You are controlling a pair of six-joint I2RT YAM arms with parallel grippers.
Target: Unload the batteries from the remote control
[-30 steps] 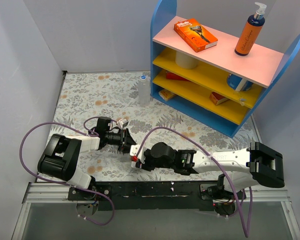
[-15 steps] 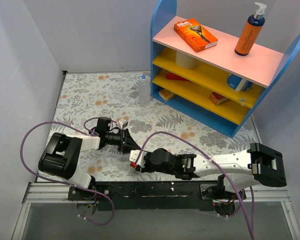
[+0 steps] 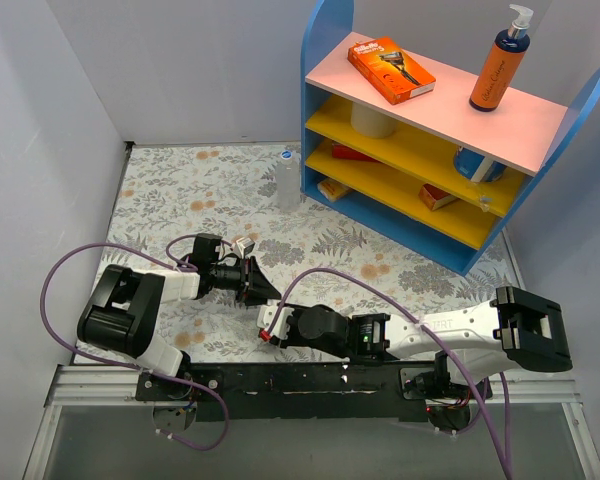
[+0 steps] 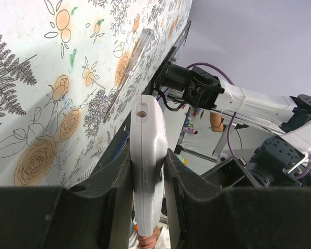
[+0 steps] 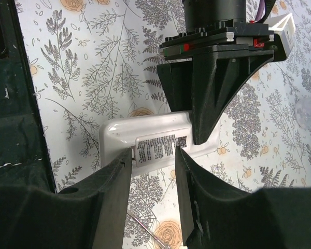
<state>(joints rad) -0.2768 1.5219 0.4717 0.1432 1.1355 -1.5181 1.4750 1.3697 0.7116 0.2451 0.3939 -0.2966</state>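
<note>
My left gripper (image 4: 147,168) is shut on the white remote control (image 4: 145,129) and holds it on edge above the floral table. In the right wrist view the remote (image 5: 140,129) lies crosswise with a printed label (image 5: 158,146) facing the camera, and the left gripper's black fingers (image 5: 212,88) clamp its right part. My right gripper (image 5: 154,155) is open, its fingertips at the remote's near edge on either side of the label. In the top view the two grippers, left (image 3: 253,284) and right (image 3: 272,320), meet near the table's front. No batteries show.
A clear blue-capped bottle (image 3: 287,178) stands at the back by a blue shelf unit (image 3: 430,160) holding a razor box (image 3: 390,69) and a pump bottle (image 3: 500,70). A thin clear strip (image 4: 129,72) lies on the table. Purple cables loop around both arms.
My right gripper has barely moved, staying at the remote. The left gripper has kept the remote in about the same place.
</note>
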